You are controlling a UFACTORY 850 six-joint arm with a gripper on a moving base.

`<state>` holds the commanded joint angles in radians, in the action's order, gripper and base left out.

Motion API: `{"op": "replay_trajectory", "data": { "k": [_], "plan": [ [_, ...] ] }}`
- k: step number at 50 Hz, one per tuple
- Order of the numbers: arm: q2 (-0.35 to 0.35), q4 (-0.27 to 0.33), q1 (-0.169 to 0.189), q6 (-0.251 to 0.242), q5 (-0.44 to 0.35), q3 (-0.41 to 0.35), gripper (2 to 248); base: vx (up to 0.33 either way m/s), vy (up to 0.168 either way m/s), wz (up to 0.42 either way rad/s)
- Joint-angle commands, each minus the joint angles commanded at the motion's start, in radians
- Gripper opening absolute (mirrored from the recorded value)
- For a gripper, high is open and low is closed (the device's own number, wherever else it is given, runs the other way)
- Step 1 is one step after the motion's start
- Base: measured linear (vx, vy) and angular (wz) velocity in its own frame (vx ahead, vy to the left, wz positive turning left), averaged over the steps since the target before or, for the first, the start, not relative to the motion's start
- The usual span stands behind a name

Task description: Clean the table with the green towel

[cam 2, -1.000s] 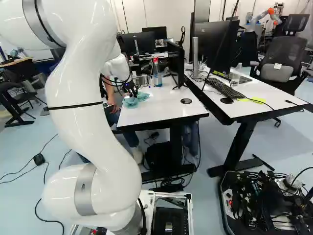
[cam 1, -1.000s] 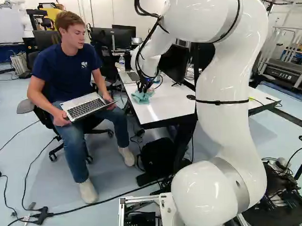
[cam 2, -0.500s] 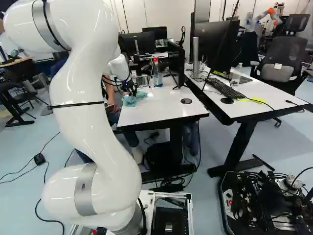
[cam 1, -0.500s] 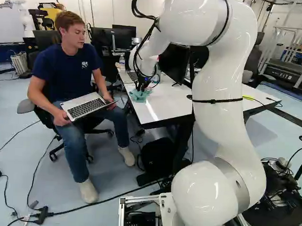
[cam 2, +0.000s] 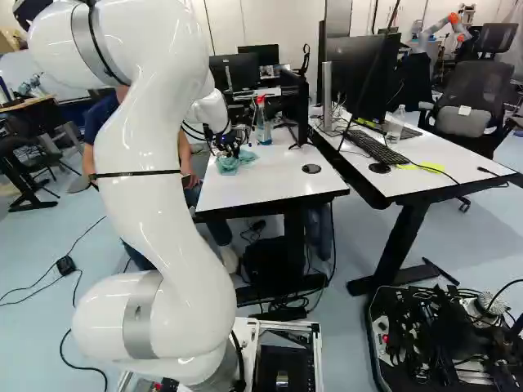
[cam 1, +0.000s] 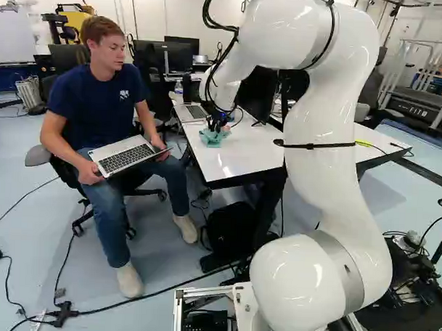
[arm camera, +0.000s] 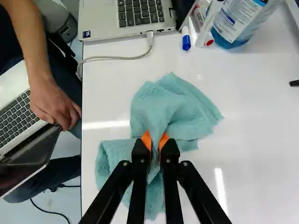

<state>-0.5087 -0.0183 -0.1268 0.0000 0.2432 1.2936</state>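
In the left base view my gripper (cam 1: 217, 123) is low over the white table (cam 1: 239, 160), at the green towel (cam 1: 214, 138). The right base view also shows the gripper (cam 2: 230, 147) over the crumpled towel (cam 2: 237, 162). Seen from the wrist, the gripper (arm camera: 155, 145) pinches a fold of the towel (arm camera: 180, 105) between its orange pads. The cloth lies spread on the tabletop ahead of the fingers and under them.
A laptop (arm camera: 133, 16), a blue-capped marker (arm camera: 186, 41) and a spray bottle (arm camera: 238, 21) stand ahead of the towel. Beside the table edge a seated person holds another laptop (cam 1: 127, 156). A monitor (cam 1: 257, 93) stands behind. Another robot (cam 2: 441, 28) is far back.
The arm has moved a little way over the table, away from the seated person, carrying the towel along with the gripper after a small shift the other way. The base has not moved.
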Motion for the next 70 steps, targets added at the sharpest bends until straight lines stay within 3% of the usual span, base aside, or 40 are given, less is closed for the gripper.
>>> {"op": "replay_trajectory", "data": {
  "k": [18, 40, 52, 70],
  "plan": [
    [0.062, 0.000, 0.018, 0.000, 0.000, -0.083, 39, 0.000, 0.000, 0.000],
    [0.123, 0.000, -0.035, 0.000, 0.000, -0.162, 39, 0.000, 0.000, 0.000],
    [0.109, 0.000, -0.070, 0.000, 0.000, -0.143, 39, 0.000, 0.000, 0.000],
    [0.039, 0.000, -0.098, 0.000, 0.000, -0.053, 39, 0.000, 0.000, 0.000]
  ]
}}
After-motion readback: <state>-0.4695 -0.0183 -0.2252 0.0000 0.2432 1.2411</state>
